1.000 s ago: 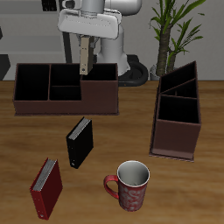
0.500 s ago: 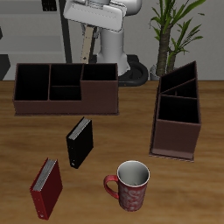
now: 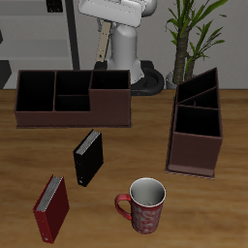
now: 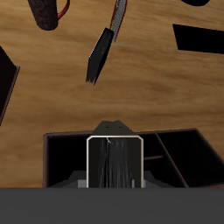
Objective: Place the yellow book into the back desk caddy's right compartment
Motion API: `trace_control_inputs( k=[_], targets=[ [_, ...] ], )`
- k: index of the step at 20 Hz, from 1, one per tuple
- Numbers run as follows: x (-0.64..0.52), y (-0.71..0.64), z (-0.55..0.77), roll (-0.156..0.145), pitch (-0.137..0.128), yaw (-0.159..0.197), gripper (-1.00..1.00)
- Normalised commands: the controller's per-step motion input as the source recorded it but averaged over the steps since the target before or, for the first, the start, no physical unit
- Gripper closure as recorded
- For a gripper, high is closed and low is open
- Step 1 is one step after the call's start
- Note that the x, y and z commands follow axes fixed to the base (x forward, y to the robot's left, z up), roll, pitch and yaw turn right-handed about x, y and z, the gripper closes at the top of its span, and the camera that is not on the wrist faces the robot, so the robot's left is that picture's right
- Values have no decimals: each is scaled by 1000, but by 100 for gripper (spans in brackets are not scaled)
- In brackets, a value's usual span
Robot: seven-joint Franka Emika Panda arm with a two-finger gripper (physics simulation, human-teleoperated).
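My gripper is shut on the yellow book, a thin tan book hanging upright. It is held high above the back wall of the back desk caddy, a long low dark-brown box. The book hangs over the divider beside the right compartment, the caddy's large end section. In the wrist view something dark with grey streaks fills the space between the gripper's fingers. The caddy lies below it, with the right compartment beside the book.
A black book stands on the table in front of the caddy. A dark red book and a patterned mug are near the front edge. A taller angled caddy stands to the side, with a plant behind it.
The gripper has risen with the yellow book and drifted slightly back, so the book now hangs higher above the caddy. Nothing on the table has moved.
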Motion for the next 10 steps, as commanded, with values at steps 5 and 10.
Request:
trace_control_inputs(
  k=[5,10],
  targets=[
    [-215,225,-79,7,37,25,100],
    [-183,355,-134,40,35,65,100]
  ],
)
